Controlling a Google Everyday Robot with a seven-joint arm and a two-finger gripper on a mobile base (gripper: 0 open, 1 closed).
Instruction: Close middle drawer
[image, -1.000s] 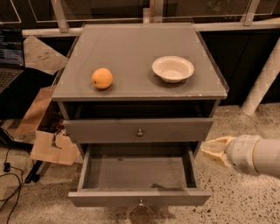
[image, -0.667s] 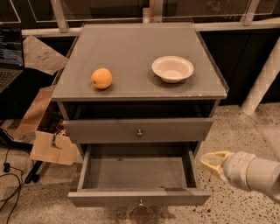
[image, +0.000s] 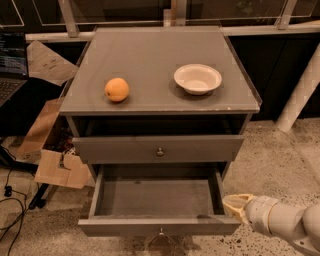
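Observation:
The grey wooden cabinet (image: 160, 55) fills the middle of the camera view. Its middle drawer (image: 157, 226) is pulled far out toward me, empty inside, and its small round knob (image: 161, 231) sits at the bottom edge of the view. The taller-fronted top drawer (image: 159, 149) above it is nearly shut. The lowest drawer is out of view. My gripper (image: 234, 204), cream-tipped on a white arm, comes in from the lower right. It sits just beside the front right corner of the open drawer.
An orange (image: 117, 89) and a white bowl (image: 197, 78) rest on the cabinet top. Cardboard pieces (image: 57, 169) and cables (image: 10, 200) lie on the floor to the left, next to a laptop (image: 12, 65). A white pole (image: 299, 95) leans at the right.
My gripper has moved down and slightly toward me, from beside the drawer's right side to its front right corner. The drawer has not moved.

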